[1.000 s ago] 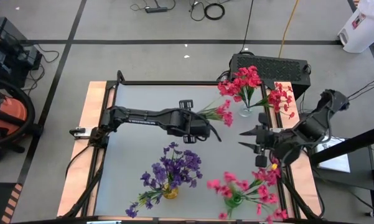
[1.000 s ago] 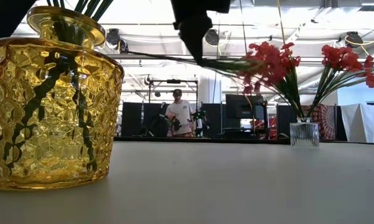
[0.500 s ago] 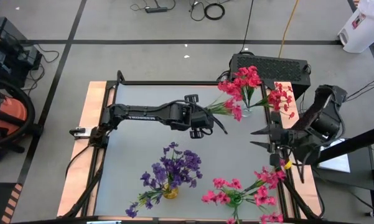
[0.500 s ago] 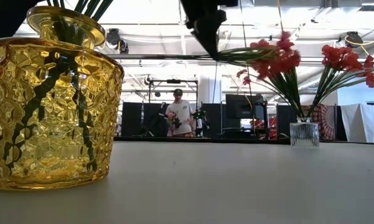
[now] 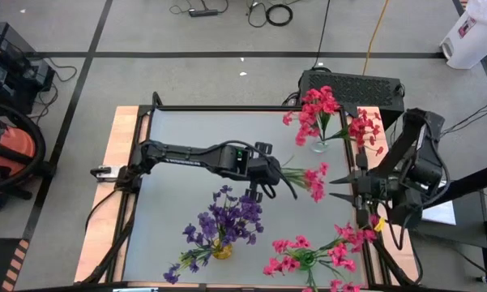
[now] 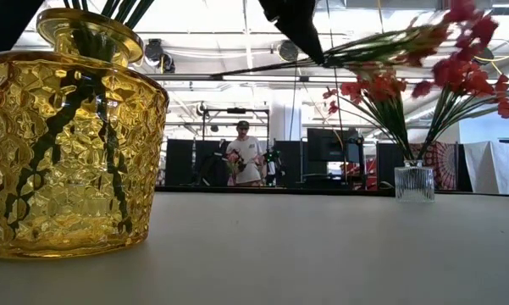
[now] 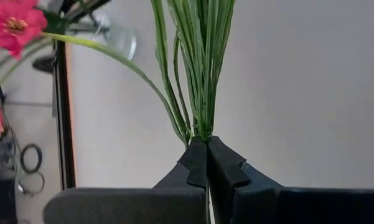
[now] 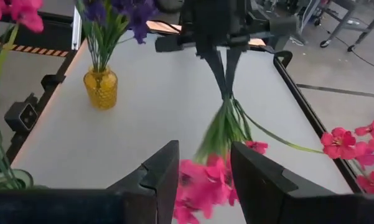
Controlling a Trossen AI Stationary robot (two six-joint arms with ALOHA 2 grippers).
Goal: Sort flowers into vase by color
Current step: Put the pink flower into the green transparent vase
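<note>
Standing nearest in the low view, yellow vase [image 6: 68,144] shows no legible writing. Left pincer [image 5: 269,176] clamps a pink sprig [image 5: 312,179] by its green stems above mid-worktop [image 5: 186,130]. Right pincer [image 5: 340,176] waits beside it, fingers parted, empty.

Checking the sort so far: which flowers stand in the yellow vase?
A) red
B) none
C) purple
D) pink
C: in the high view the purple flowers rise from the yellow vase at the table's near edge, and the right wrist view shows the same purple blossoms above it.
</note>
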